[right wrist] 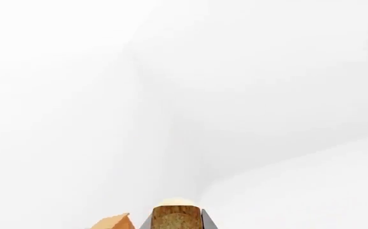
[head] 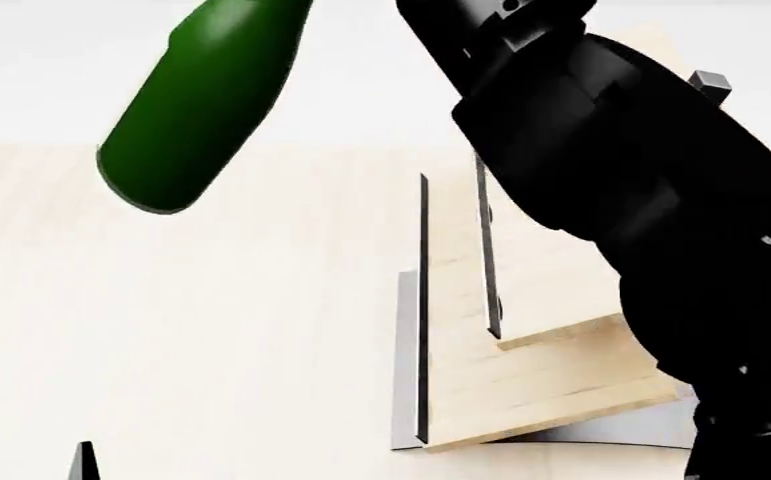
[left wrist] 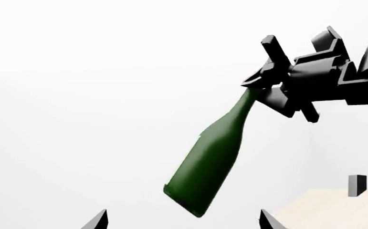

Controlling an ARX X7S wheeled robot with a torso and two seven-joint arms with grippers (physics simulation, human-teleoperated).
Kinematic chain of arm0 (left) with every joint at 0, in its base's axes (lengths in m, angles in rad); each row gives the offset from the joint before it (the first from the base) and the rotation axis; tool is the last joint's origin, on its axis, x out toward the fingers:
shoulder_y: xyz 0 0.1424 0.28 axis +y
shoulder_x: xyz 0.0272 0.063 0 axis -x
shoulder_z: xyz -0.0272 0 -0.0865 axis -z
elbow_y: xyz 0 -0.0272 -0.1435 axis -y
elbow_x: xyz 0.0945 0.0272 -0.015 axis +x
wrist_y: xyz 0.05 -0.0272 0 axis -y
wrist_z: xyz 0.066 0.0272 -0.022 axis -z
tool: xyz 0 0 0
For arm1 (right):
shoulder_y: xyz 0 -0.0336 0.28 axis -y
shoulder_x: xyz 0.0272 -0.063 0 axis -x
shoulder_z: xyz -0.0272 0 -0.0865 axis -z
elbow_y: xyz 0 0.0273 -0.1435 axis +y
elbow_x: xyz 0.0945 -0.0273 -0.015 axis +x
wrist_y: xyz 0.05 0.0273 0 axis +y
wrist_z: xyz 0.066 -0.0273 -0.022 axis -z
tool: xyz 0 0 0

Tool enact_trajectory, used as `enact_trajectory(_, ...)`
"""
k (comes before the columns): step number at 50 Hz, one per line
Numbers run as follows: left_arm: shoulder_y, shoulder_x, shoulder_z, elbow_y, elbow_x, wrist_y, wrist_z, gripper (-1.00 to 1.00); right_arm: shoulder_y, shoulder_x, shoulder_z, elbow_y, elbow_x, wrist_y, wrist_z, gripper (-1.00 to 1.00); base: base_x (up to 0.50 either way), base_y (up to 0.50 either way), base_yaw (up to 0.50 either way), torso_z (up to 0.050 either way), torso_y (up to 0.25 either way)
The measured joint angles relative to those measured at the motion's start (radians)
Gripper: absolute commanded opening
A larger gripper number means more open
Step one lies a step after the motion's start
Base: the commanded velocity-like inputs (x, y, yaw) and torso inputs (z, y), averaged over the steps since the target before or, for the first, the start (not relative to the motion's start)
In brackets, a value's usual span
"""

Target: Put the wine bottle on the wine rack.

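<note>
The wine bottle [left wrist: 212, 152] is dark green and hangs tilted in the air, neck up and base down. My right gripper [left wrist: 260, 86] is shut on the top of its neck. In the right wrist view the tan cork [right wrist: 176, 218] sits between the right gripper [right wrist: 176, 223] fingers. In the head view the bottle [head: 205, 95] hangs up and to the left of the wine rack [head: 545, 370], light wood slabs with dark edge strips. My left gripper [left wrist: 182, 222] is open well away from the bottle, holding nothing.
My black right arm [head: 625, 180] crosses over the rack and hides its right side. A corner of the rack's wood [left wrist: 336, 212] with a small dark post [left wrist: 357, 185] shows in the left wrist view. An orange-brown wooden corner [right wrist: 113, 222] shows beside the cork.
</note>
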Motion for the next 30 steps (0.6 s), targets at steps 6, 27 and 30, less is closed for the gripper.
enact_trajectory(6, 0.0, -0.001, 0.001, -0.001, 0.0, 0.0, -0.002, 1.0, -0.011, 0.034, 0.054, 0.003, 0.05, -0.018, 0.032, -1.0, 0.0, 0.0, 0.0, 0.0, 0.0)
enact_trajectory(27, -0.003, -0.003, 0.006, -0.012, 0.0, 0.004, -0.006, 1.0, -0.056, 0.142, 0.167, 0.044, 0.122, -0.066, 0.068, -1.0, 0.0, 0.0, 0.0, 0.0, 0.001)
enact_trajectory(30, -0.004, -0.003, 0.006, -0.012, 0.0, 0.003, -0.006, 1.0, -0.061, 0.153, 0.178, 0.057, 0.13, -0.07, 0.066, -1.0, 0.0, 0.0, 0.0, 0.0, 0.0)
